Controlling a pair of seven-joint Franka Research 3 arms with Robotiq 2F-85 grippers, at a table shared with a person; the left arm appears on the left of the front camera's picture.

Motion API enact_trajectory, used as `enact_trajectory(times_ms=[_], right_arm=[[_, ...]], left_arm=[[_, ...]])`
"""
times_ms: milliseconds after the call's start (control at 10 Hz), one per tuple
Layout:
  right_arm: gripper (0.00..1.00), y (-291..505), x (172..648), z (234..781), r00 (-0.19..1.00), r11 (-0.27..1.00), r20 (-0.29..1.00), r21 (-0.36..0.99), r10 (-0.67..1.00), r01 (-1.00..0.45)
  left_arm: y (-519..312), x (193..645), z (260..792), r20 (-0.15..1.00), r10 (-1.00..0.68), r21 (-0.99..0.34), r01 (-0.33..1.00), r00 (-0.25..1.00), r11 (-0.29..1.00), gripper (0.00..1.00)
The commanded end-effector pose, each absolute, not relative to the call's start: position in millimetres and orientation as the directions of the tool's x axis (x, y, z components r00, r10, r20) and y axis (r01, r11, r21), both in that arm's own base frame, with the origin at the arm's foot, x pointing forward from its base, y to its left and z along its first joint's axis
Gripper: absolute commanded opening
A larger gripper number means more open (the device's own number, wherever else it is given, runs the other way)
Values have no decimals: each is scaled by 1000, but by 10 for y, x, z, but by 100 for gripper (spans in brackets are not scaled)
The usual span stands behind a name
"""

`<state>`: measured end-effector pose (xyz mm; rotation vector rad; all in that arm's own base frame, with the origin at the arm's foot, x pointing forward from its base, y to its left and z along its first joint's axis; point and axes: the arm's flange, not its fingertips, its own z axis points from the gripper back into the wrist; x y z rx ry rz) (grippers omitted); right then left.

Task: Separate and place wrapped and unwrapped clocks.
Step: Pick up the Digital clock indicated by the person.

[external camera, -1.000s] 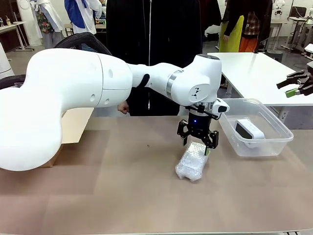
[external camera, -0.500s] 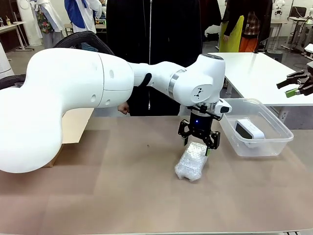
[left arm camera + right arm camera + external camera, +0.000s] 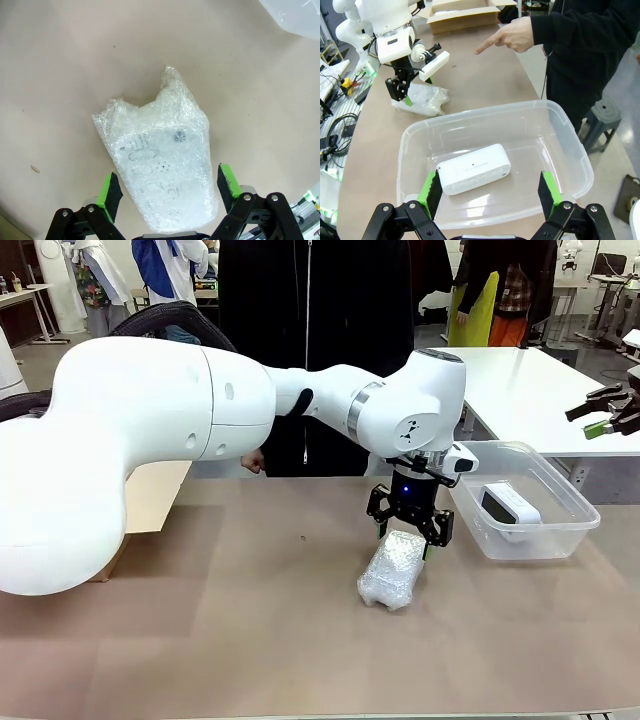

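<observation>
Left pincer is drifting slightly sideways, no lower than a second ago, jaws spread wide, straddling the far end of the wrapped clock lying on the tan counter; not gripping yet, so I'd judge the pick is imminent. Bundle is crinkly, bubbly, lumpy; the bare clock, smooth white and blocky, is sitting in the clear plastic bin under the right pincer, also hanging open; a person's hand is pointing.

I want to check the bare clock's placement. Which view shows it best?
The right wrist view: the bare clock lies close below the camera, whole, on the floor of the clear bin. The front view shows it smaller, through the bin wall. The left wrist view catches just a bin corner.
</observation>
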<state>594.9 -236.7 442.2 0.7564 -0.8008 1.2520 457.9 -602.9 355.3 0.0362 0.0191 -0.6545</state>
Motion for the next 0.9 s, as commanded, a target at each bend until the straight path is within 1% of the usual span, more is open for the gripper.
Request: enact_trajectory(times_ms=[0, 200, 600, 700, 800], right_arm=[[100, -2352, 5949, 4412, 127, 154, 856, 56, 502, -986], [100, -2352, 5949, 4412, 127, 154, 856, 56, 502, -986], [100, -2352, 5949, 4412, 127, 154, 856, 56, 502, -986], [100, -2352, 5949, 4412, 127, 154, 856, 56, 502, -986], [100, -2352, 5949, 4412, 127, 154, 856, 56, 502, -986]], left_arm=[[-5979, 4553, 3507, -15, -584, 37, 584, 811, 811, 100], [-5957, 4566, 3390, -33, -581, 11, 582, 813, 813, 100], [-5905, 4603, 3208, -20, -592, -62, 590, 806, 805, 100], [-5879, 4612, 3243, -4, -608, -69, 607, 794, 792, 100], [-5859, 4608, 3240, -2, -605, -39, 605, 796, 796, 100]])
